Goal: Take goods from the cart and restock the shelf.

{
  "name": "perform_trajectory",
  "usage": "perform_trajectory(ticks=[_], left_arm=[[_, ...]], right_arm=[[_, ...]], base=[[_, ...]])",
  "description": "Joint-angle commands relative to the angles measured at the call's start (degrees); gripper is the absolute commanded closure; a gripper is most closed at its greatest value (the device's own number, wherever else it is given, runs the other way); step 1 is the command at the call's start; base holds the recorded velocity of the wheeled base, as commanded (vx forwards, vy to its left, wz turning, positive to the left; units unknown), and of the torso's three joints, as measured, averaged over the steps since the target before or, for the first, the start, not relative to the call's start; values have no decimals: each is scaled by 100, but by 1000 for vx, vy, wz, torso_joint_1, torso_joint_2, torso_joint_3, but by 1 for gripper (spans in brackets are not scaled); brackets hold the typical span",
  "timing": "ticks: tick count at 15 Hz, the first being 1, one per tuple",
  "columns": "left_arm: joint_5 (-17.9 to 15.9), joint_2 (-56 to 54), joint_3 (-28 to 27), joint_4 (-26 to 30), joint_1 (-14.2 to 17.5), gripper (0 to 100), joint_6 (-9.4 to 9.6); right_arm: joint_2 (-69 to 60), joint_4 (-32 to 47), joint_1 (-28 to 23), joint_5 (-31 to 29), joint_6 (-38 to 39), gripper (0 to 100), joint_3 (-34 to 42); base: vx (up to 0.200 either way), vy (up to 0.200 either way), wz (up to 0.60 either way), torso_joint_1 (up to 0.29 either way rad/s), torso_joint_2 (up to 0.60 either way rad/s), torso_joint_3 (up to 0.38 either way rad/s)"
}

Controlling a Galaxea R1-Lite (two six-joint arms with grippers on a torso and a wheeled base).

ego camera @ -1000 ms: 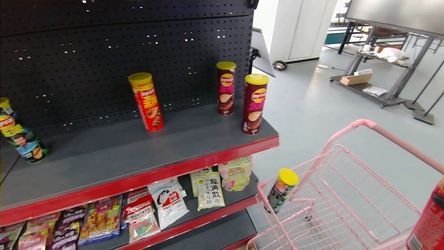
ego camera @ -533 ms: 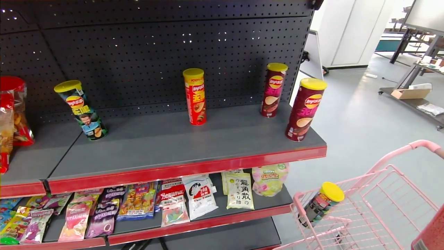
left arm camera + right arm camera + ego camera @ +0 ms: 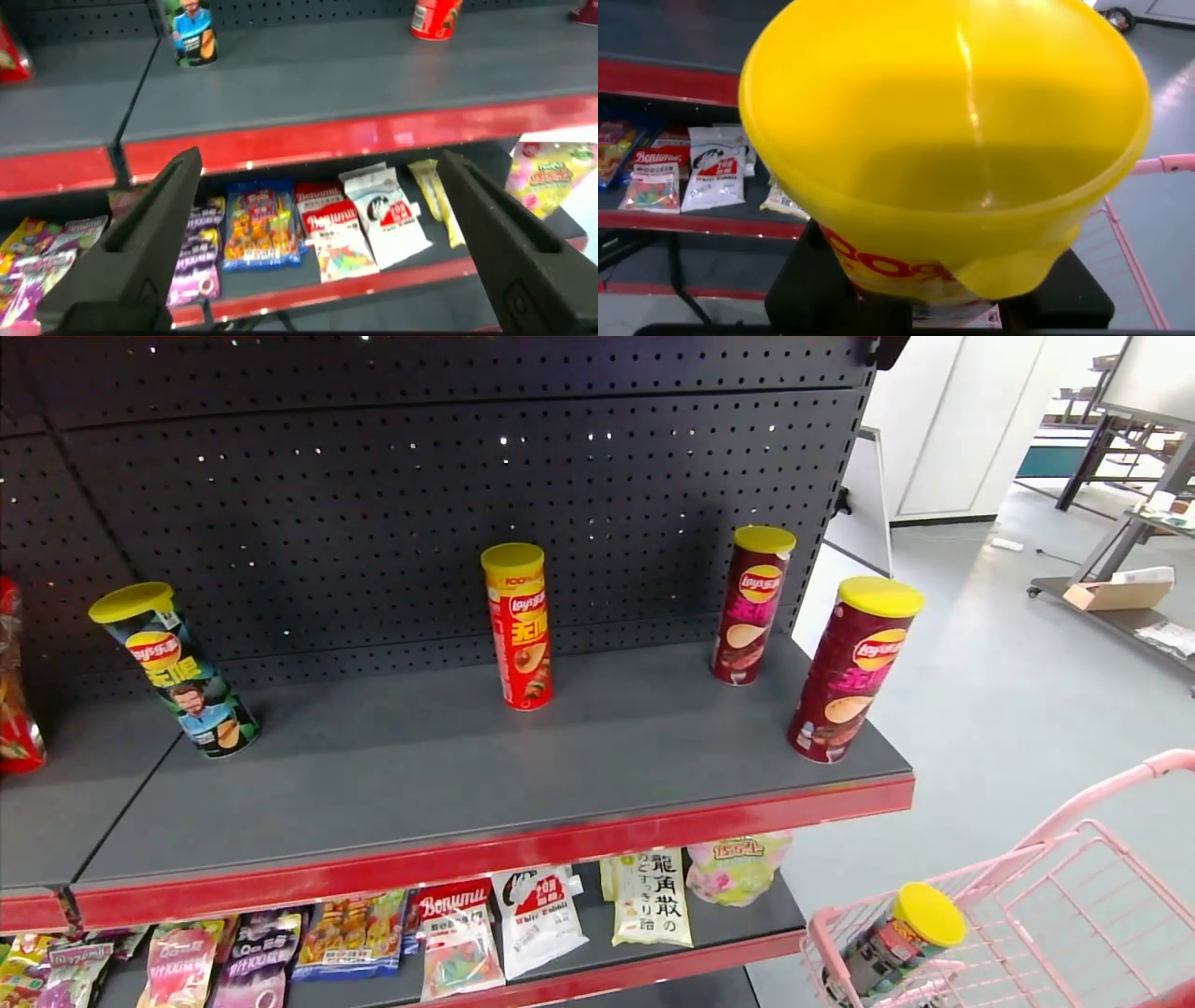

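The grey upper shelf (image 3: 420, 756) with a red front edge carries a green-black chip can (image 3: 173, 672), a red one (image 3: 518, 625) and two maroon ones (image 3: 752, 607) (image 3: 854, 667), all upright. The pink cart (image 3: 1074, 845) stands at the lower right with a yellow-lidded can (image 3: 896, 943) leaning in its near corner. My right gripper (image 3: 938, 289) is shut on a red chip can (image 3: 943, 140) whose yellow lid faces the wrist camera. My left gripper (image 3: 318, 252) hangs open with nothing in it, in front of the lower shelf (image 3: 374, 285) of snack bags.
Snack bags (image 3: 541, 919) lie in a row on the lower shelf. A red packet (image 3: 14, 709) stands at the upper shelf's far left. Wide bare stretches lie between the cans. Open grey floor (image 3: 1008, 709) and a metal rack (image 3: 1130, 588) are to the right.
The head camera has swung left: the shelf now sits central and the cart has slid to the picture's lower right corner. No can on the shelf has shifted.
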Motion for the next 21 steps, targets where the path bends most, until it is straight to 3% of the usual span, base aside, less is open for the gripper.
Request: perform_trajectory(ticks=[1, 11, 12, 13, 14, 16, 17, 18, 19, 21], left_arm=[[0, 5, 0, 0, 3, 0, 0], [-61, 576, -141, 9, -111, 0, 8], [-193, 1710, -1257, 26, -217, 0, -203], [-272, 2905, -2250, -18, -234, 0, -879], [-510, 3556, -2716, -44, -313, 0, -897], [-1573, 4549, -2733, -685, -533, 0, -370], [-2074, 5094, -2681, -1046, -533, 0, -255], [-2171, 5243, -2681, -1143, -524, 0, -211], [-2733, 6298, -2654, -1846, -533, 0, 105], [-3401, 7291, -2716, -2663, -533, 0, 448]], right_arm=[[-170, 4, 0, 6, 12, 100, 45], [-240, -14, 8, 32, 73, 100, 247], [-153, -32, 26, 23, 73, 100, 229], [6, -40, -9, -3, 100, 100, 220], [76, -14, 0, -12, 91, 100, 177], [665, -111, -62, -12, 100, 100, 1], [841, -216, -97, -3, 100, 100, -140], [885, -242, -106, -3, 100, 100, -166], [972, -330, -88, 49, 108, 100, -219], [972, -330, -80, 137, 187, 100, -237]], base=[[200, 0, 0, 2, 7, 2], [0, 0, 0, 0, 0, 0], [0, 0, 0, 0, 0, 0], [0, 0, 0, 0, 0, 0], [0, 0, 0, 0, 0, 0], [0, 0, 0, 0, 0, 0], [0, 0, 0, 0, 0, 0], [0, 0, 0, 0, 0, 0], [0, 0, 0, 0, 0, 0], [0, 0, 0, 0, 0, 0]])
